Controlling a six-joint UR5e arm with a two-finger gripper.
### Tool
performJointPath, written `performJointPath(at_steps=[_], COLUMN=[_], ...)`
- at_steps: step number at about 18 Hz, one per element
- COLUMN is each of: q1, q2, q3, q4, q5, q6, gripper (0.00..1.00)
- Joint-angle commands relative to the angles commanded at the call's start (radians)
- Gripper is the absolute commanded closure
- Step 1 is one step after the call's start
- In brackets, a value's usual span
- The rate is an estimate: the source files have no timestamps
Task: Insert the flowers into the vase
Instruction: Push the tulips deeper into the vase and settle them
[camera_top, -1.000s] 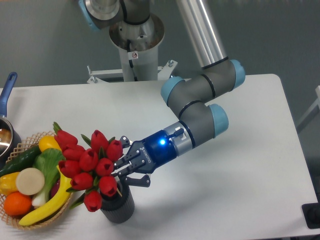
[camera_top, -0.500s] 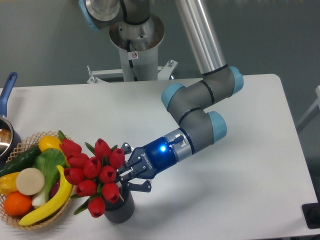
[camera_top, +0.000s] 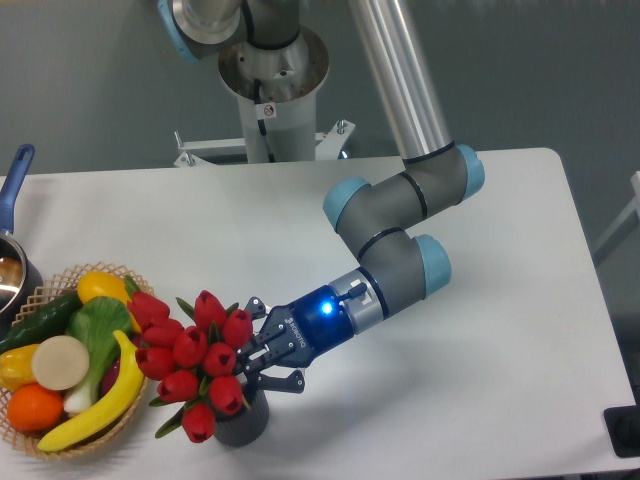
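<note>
While the gripper (camera_top: 262, 352) holds the flowers (camera_top: 195, 357) by the stems, its fingers closed around them just under the buds, the bunch hangs tilted, heads leaning down and to the left over the mouth of the vase (camera_top: 243, 420), which stands near the front edge of the table (camera_top: 520, 300), just right of the wicker basket (camera_top: 60, 445) of fruit and vegetables. The stem ends are hidden behind the buds and fingers, so I cannot tell whether they have entered the mouth. The main risk, as I judge it, is the slant: if the stems meet the rim instead of the opening, pressing on could tip or push the small vase, and it sits close enough to the table edge for that to matter. The lowest bud already overlaps the vase wall on the left, so the bunch could also snag there or flop out toward the basket once let go. Compared with a second ago, the gripper and flowers have come lower and a little to the right, the wrist has dropped toward the table, and the buds now cover more of the vase's top; the vase and the basket have not shifted.
</note>
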Motion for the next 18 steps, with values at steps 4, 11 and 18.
performJointPath(at_steps=[4, 11, 18], q1=[0.000, 0.000, -0.002], q2=[-0.002, -0.006, -0.003], q3=[0.000, 0.000, 0.000], q4=[0.000, 0.002, 0.002], q5=[0.018, 0.020, 0.020], q6=[0.000, 0.002, 0.002], gripper=[0.82, 0.75, 0.60])
